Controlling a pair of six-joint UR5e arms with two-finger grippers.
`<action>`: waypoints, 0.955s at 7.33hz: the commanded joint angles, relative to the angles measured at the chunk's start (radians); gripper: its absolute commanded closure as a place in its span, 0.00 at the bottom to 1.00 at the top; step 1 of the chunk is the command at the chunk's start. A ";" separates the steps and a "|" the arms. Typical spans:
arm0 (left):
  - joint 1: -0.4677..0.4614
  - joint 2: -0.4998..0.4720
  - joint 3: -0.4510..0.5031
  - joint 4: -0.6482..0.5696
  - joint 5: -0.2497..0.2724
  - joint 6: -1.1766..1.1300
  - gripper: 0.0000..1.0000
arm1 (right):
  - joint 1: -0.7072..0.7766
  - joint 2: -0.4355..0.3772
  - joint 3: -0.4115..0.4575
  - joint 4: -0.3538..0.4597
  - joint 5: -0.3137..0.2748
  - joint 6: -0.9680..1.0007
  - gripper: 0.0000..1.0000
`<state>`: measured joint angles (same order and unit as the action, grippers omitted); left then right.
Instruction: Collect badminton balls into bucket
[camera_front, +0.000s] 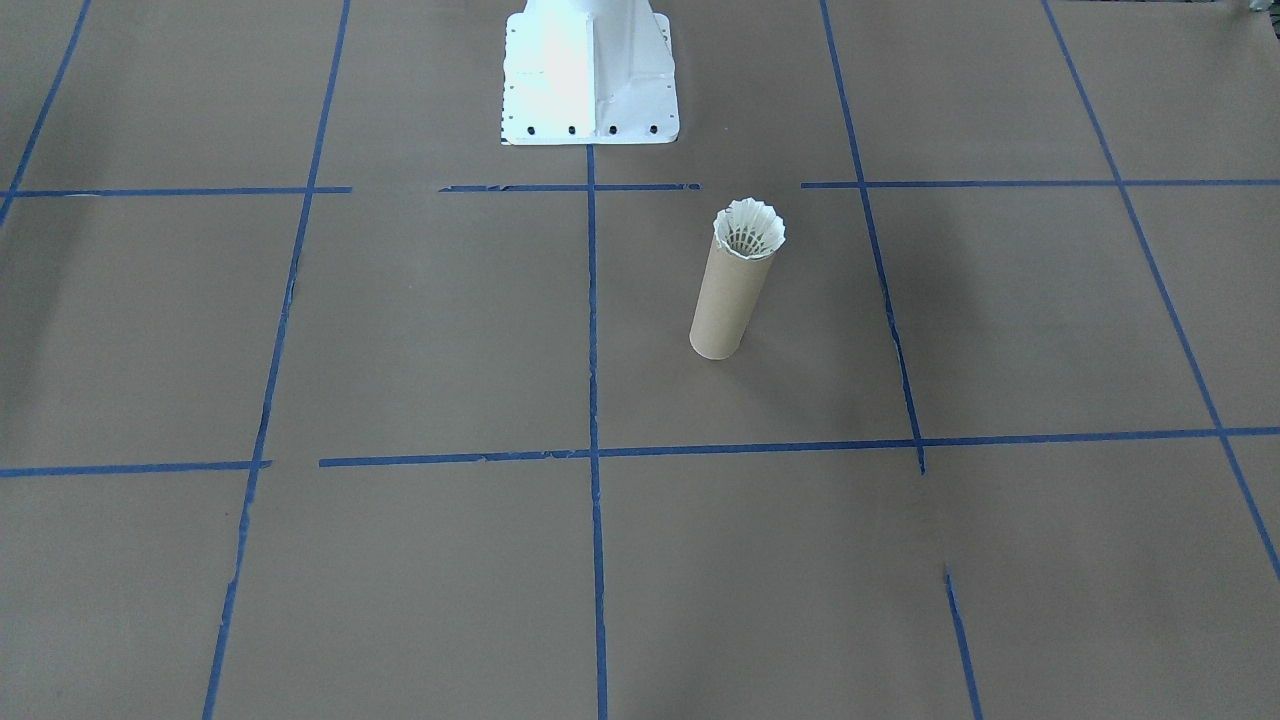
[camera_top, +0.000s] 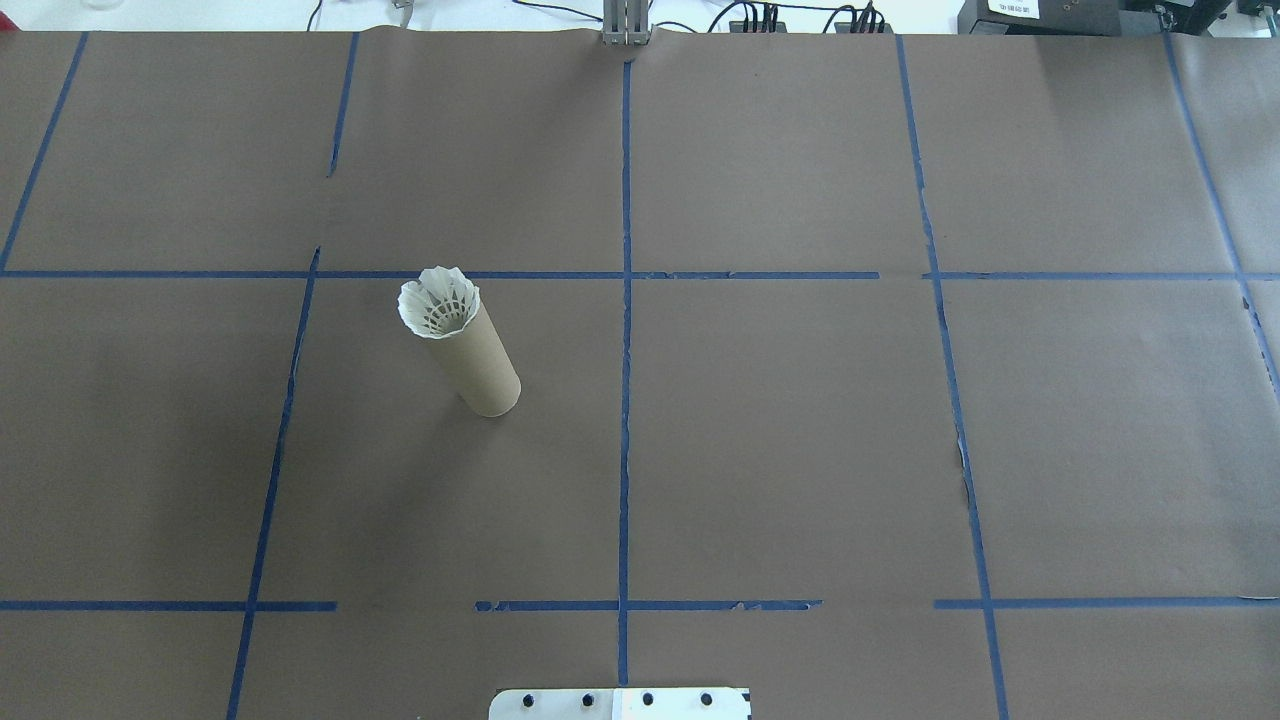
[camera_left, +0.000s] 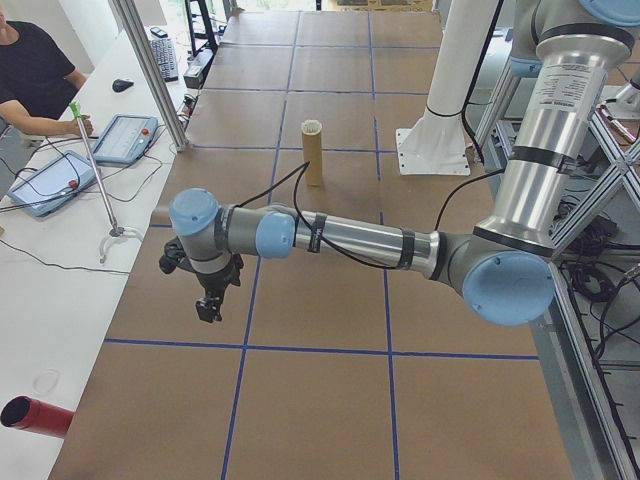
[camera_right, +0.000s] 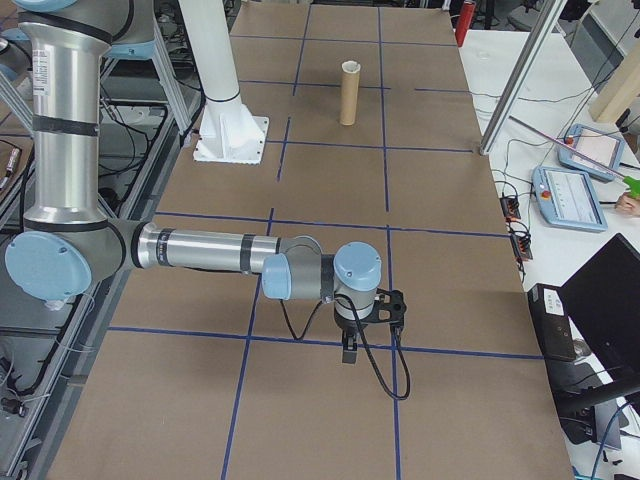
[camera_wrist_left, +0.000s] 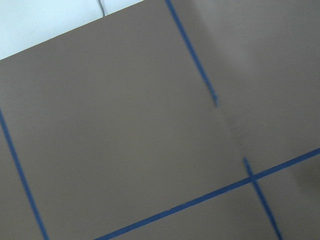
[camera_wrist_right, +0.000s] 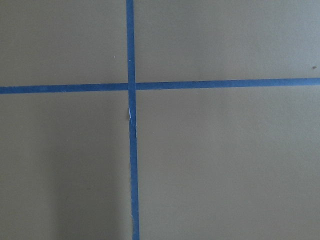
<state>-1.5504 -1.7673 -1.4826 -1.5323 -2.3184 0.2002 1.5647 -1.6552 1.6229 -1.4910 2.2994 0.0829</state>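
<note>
The brown cardboard tube (camera_front: 725, 305) stands upright on the paper-covered table, on my left side (camera_top: 483, 365). A white feather shuttlecock (camera_front: 749, 229) sits in its mouth, skirt up and flaring over the rim (camera_top: 438, 303); its cork tip is hidden inside. Both grippers appear only in the side views. My left gripper (camera_left: 210, 305) hangs over the table's left end, far from the tube (camera_left: 314, 160). My right gripper (camera_right: 349, 350) points down over the right end, also far from the tube (camera_right: 348, 100). I cannot tell whether either is open or shut. Both wrist views show only bare paper and blue tape.
The white robot base (camera_front: 590, 70) stands at the table's rear middle. A side table on the left holds teach pendants (camera_left: 125, 138), cables and a red tube (camera_left: 35, 415), with a seated person (camera_left: 35, 70). Aluminium posts (camera_left: 150, 70) rise there. A dark screen (camera_right: 605, 300) sits right.
</note>
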 joint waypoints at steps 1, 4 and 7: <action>-0.010 0.095 0.002 -0.086 0.001 0.005 0.00 | 0.000 0.000 0.000 0.000 0.000 0.000 0.00; -0.013 0.097 -0.002 -0.068 0.005 -0.007 0.00 | 0.000 0.000 0.000 0.000 0.000 0.000 0.00; -0.027 0.097 -0.054 0.038 0.005 -0.007 0.00 | 0.000 0.000 0.000 0.000 0.000 0.000 0.00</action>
<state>-1.5737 -1.6706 -1.5206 -1.5255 -2.3133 0.1934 1.5647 -1.6552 1.6229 -1.4910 2.2994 0.0828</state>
